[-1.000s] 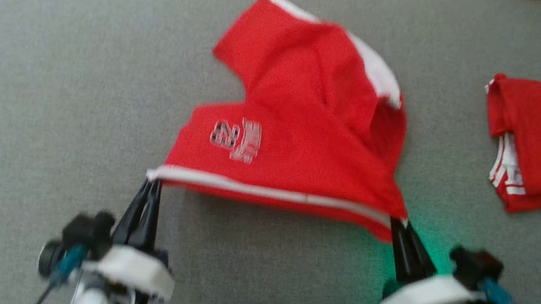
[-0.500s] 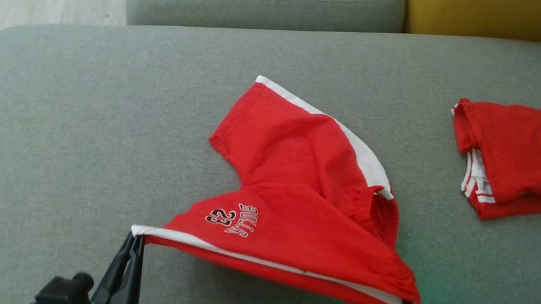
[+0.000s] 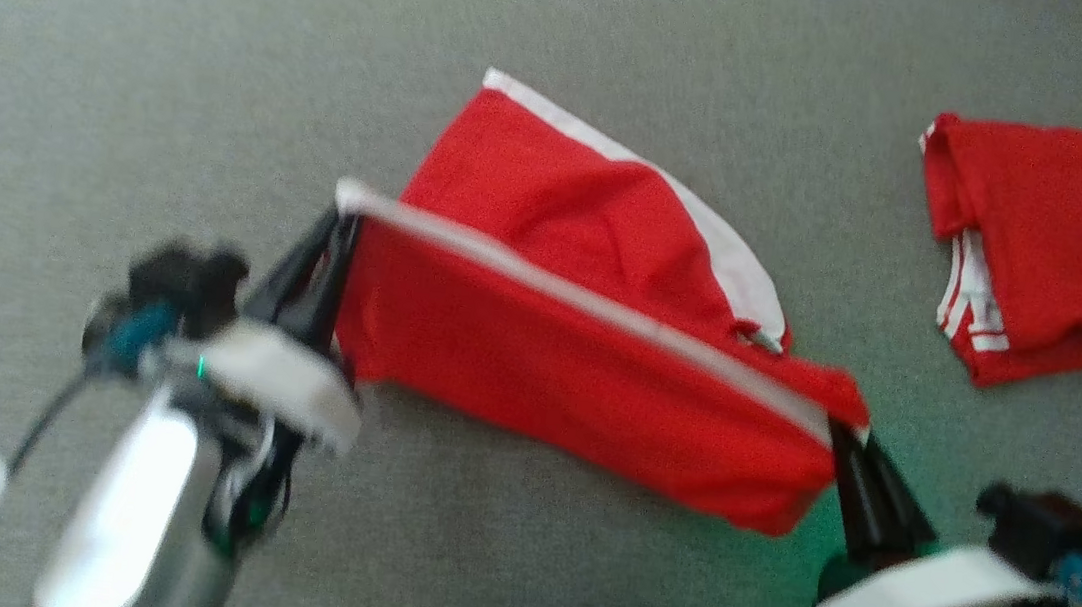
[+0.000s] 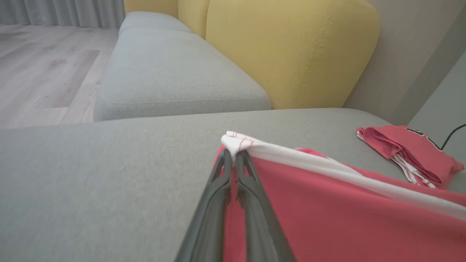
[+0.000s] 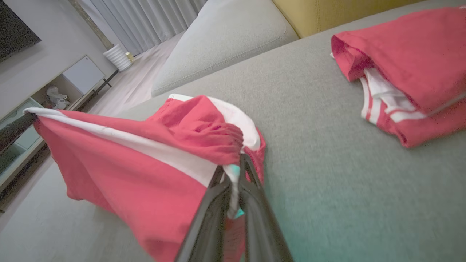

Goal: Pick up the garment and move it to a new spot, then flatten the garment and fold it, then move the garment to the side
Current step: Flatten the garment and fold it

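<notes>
The garment (image 3: 537, 343) is a pair of red shorts with white trim, half lifted off the grey sofa seat (image 3: 170, 104). My left gripper (image 3: 341, 214) is shut on the white-edged corner at the garment's left end (image 4: 236, 143). My right gripper (image 3: 839, 437) is shut on the opposite corner, near the gathered waistband (image 5: 218, 138). The white edge stretches taut between the two grippers, and a red panel hangs down from it toward me. The garment's far part still rests on the seat.
A second red garment (image 3: 1061, 238), folded, lies on the seat at the right. Yellow back cushions (image 4: 291, 47) stand behind the seat, and another grey seat section (image 4: 174, 76) lies beyond. Wooden floor (image 4: 43, 65) shows at the far left.
Both grippers have lifted the held edge up and away from me, the left farther away than the right. The printed front has turned under and a plain red panel now faces me. The camera has shifted too.
</notes>
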Robot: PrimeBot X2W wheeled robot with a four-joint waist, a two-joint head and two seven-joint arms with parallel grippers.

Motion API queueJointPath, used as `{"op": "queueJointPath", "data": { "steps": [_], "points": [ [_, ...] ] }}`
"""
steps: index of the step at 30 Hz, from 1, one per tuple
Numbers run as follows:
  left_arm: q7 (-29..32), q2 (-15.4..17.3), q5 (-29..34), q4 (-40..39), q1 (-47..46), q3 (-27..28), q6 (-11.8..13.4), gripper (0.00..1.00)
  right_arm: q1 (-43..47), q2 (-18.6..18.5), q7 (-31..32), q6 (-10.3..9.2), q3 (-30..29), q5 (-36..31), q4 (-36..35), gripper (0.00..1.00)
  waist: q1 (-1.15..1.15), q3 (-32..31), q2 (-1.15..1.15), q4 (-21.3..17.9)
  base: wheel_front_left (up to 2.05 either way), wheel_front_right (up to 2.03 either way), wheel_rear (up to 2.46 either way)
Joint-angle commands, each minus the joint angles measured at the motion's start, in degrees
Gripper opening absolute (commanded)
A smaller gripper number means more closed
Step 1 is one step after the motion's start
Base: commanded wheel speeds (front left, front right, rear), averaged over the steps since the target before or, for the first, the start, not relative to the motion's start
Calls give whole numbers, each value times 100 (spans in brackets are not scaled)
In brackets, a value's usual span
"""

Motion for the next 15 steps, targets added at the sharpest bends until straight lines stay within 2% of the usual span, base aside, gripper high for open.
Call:
{"op": "queueJointPath", "data": {
  "steps": [1, 6, 15],
  "points": [
    [65, 52, -29, -20, -547, 176, -58, 0, -337, -66, -5, 37, 83, 60, -115, 0, 0, 374, 0, -147, 0, 0, 0],
    [316, 4, -93, 1018, -1941, 142, -301, 0, -1129, -66, 10, 37, 151, 278, 226, 0, 0, 891, 0, -300, 0, 0, 0],
    [96, -75, -114, 3207, -3842, 95, -519, 0, -1966, -66, -259, 37, 490, 848, 879, 0, 0, 1426, 0, -693, 0, 0, 0]
  ]
}}
